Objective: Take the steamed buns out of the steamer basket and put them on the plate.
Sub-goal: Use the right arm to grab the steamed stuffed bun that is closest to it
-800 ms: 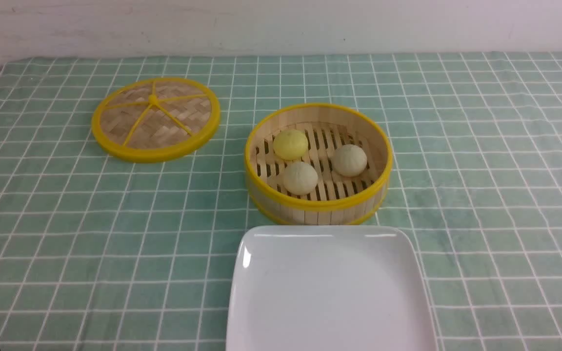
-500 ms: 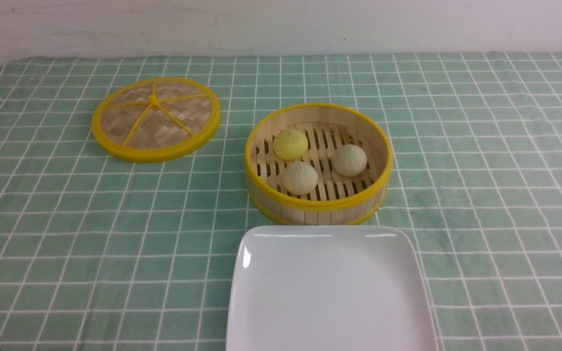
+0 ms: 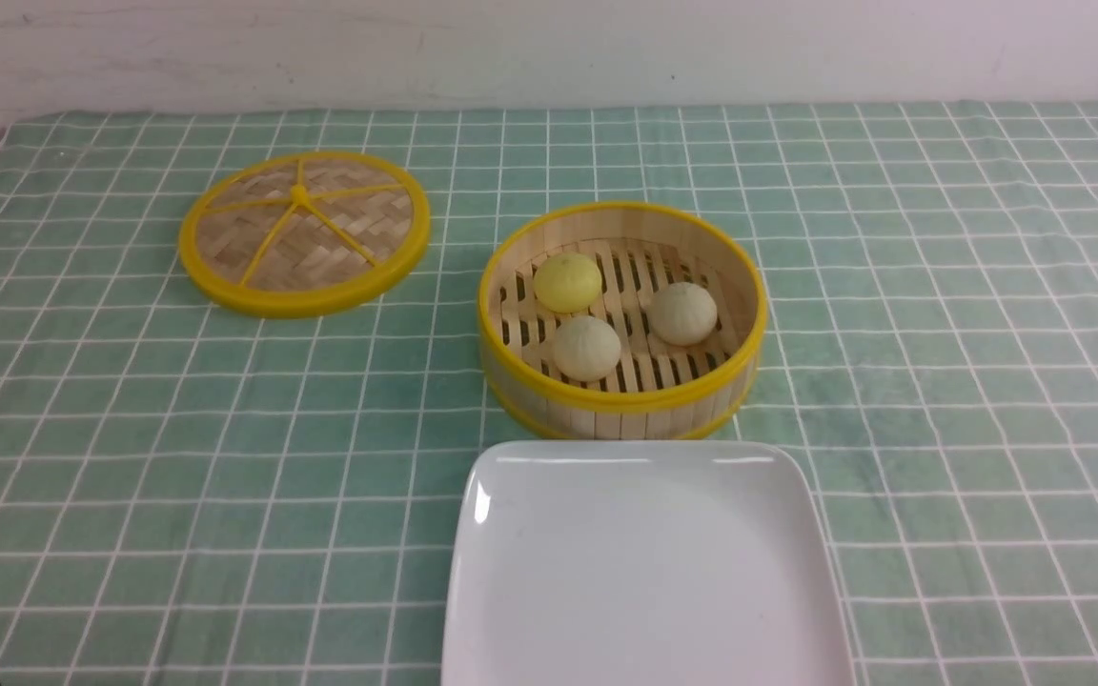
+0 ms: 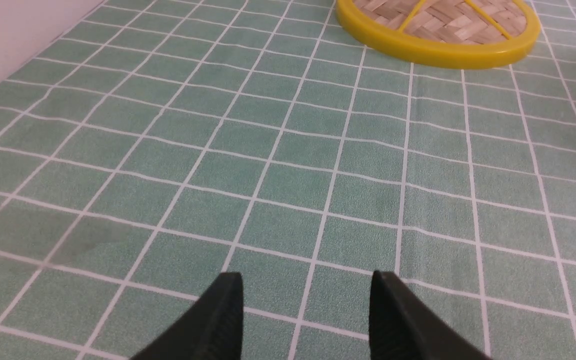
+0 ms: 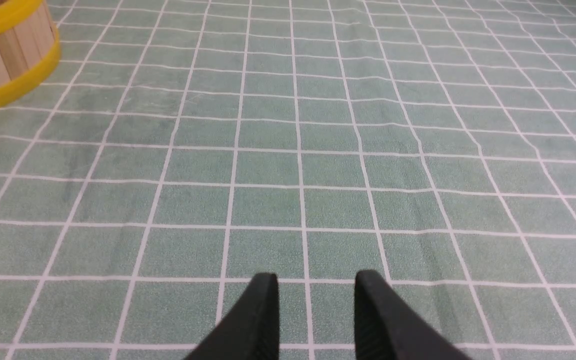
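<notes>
Front view: slatted bamboo steamer basket (image 3: 620, 405), yellow-rimmed, sits mid-frame holding three round, faintly pleated steamed buns (image 3: 587, 348) — one yellow, two cream; glossy white plate (image 3: 644, 572) lies just below it, woven lid (image 3: 304, 233) upper left, on green checked cloth (image 3: 940, 381). Only wrist views show the left gripper (image 4: 307, 280) and right gripper (image 5: 316, 277): black fingers parted, holding nothing.

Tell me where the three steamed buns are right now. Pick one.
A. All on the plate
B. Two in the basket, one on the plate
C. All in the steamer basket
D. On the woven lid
C: the yellow bun, the near cream bun and the right cream bun all sit on the slatted floor of the steamer basket, while the plate holds nothing.
</notes>
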You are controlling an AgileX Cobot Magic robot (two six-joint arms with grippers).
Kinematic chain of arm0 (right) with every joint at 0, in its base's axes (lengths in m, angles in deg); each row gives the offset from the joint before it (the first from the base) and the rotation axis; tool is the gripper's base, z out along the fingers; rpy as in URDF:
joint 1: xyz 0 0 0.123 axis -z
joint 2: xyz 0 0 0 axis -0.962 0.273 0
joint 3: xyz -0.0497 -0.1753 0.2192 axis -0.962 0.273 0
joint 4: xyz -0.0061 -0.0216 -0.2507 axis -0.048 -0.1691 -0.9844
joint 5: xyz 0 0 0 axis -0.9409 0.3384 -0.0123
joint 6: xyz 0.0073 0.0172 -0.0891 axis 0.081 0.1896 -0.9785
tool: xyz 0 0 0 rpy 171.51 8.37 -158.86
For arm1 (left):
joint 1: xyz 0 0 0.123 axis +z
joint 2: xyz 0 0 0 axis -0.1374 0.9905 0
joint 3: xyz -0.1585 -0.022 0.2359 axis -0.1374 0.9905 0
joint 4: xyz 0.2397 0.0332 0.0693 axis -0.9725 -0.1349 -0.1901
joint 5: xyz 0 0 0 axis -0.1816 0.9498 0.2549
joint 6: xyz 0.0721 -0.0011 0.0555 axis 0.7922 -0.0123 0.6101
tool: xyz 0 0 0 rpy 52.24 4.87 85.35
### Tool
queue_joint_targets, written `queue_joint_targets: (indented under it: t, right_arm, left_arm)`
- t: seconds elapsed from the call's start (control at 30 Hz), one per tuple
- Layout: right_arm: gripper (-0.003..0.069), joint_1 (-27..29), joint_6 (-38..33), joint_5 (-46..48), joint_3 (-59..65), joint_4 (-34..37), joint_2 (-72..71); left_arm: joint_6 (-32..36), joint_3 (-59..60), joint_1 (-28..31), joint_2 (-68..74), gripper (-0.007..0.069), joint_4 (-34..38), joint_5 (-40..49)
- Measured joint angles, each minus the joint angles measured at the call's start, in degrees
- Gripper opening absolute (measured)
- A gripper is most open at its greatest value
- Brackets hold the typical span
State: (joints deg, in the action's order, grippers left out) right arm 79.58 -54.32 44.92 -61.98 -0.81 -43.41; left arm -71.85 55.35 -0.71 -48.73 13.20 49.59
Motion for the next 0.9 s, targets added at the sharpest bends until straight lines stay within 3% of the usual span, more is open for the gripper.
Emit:
queue_joint_targets:
  t: [0.9]
  right_arm:
    - [0.024,0.0,2.71,-3.56,-1.4,0.62,0.0]
  left_arm:
    - [0.0,0.0,0.0,0.0,0.0367,0.0,0.0]
